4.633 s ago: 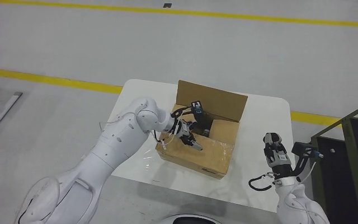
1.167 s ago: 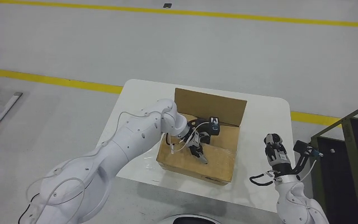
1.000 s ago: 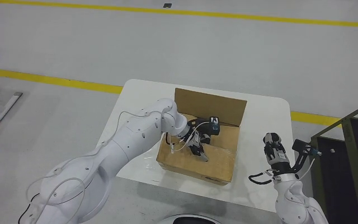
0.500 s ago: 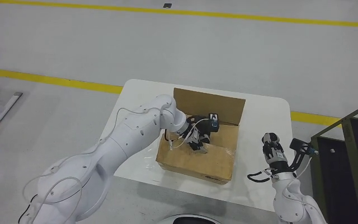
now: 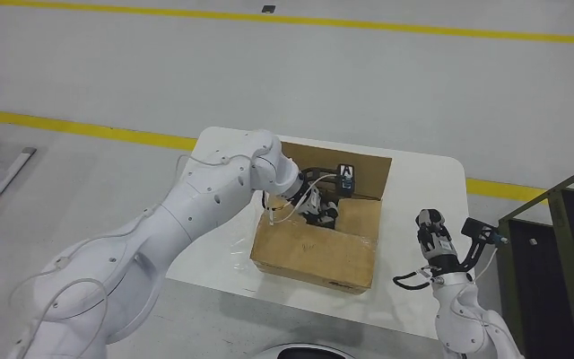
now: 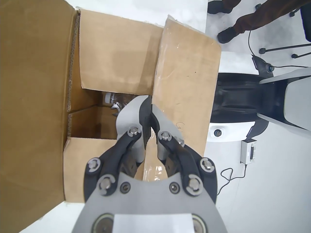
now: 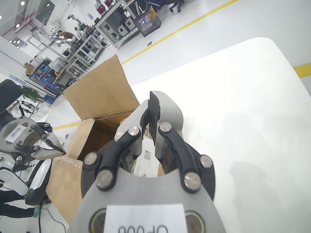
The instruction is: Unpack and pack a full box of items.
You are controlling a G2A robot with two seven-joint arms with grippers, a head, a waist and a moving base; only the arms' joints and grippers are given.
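White counter (image 5: 421,179) carries the box (image 5: 314,256) mid-frame; left tool (image 6: 149,107) shut, empty, by its flap (image 6: 187,73) (presumably to fold it open); right tool (image 7: 151,105) clenched, empty.

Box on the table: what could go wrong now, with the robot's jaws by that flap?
1. The left jaws are shut on just the edge of the flap, so it might slip out or tear when pulled.
2. Nothing steadies the box; the right jaws hang shut off to the side above the table, so a pull could drag or tip the box toward the table's near edge.
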